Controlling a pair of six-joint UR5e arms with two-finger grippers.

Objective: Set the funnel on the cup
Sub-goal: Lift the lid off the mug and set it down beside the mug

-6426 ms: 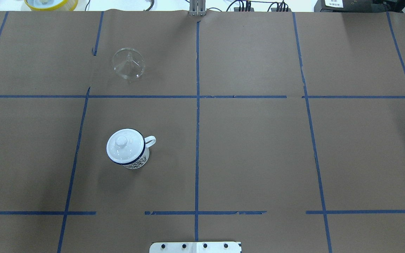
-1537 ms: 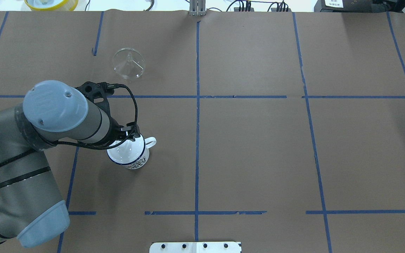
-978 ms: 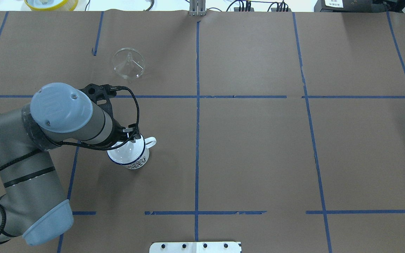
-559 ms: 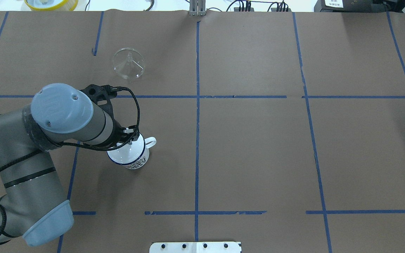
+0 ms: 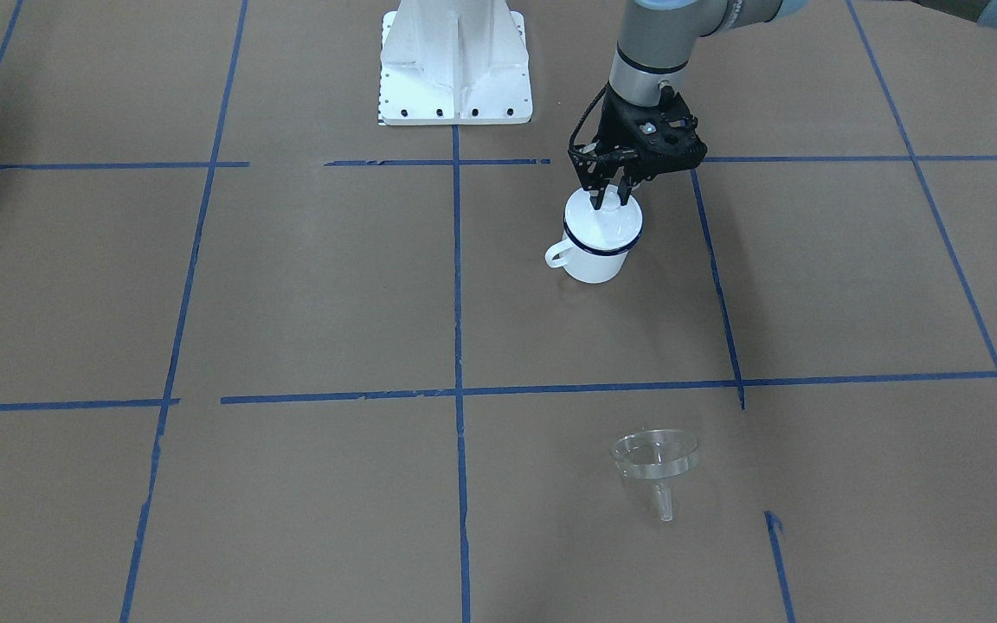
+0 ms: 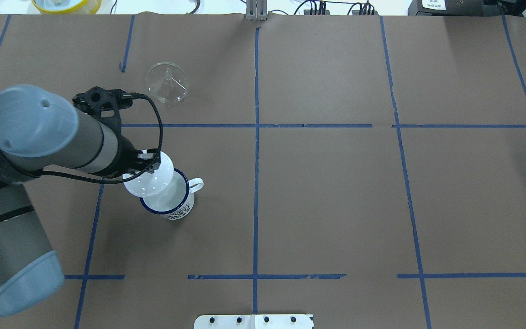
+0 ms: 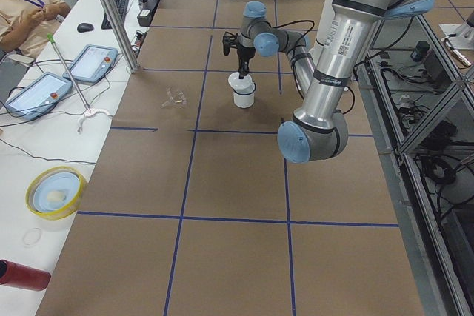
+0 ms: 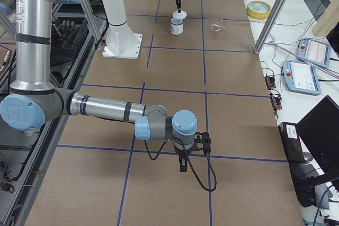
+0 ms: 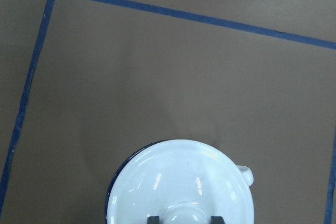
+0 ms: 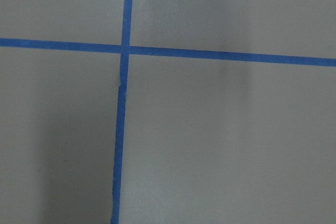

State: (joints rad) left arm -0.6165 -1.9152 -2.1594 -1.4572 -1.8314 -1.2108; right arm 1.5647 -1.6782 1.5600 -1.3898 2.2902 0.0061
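One early step underway: L gripper (image 5: 609,197) fingers (image 9: 153,219) pinch lid (image 6: 149,176) by knob, just above cup (image 6: 174,204), on desk (image 6: 336,196) toward robot's left edge. Clear funnel (image 6: 167,82) lies untouched nearer far edge, not yet placed. R gripper (image 8: 183,165) fingers: can't tell.

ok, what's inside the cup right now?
Inside the cup, the visible part is bare white. The lid, held by the left gripper, covers the rest.

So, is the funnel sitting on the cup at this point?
No, the funnel lies on the table well apart from the cup, while the left gripper holds the lid just above the cup.
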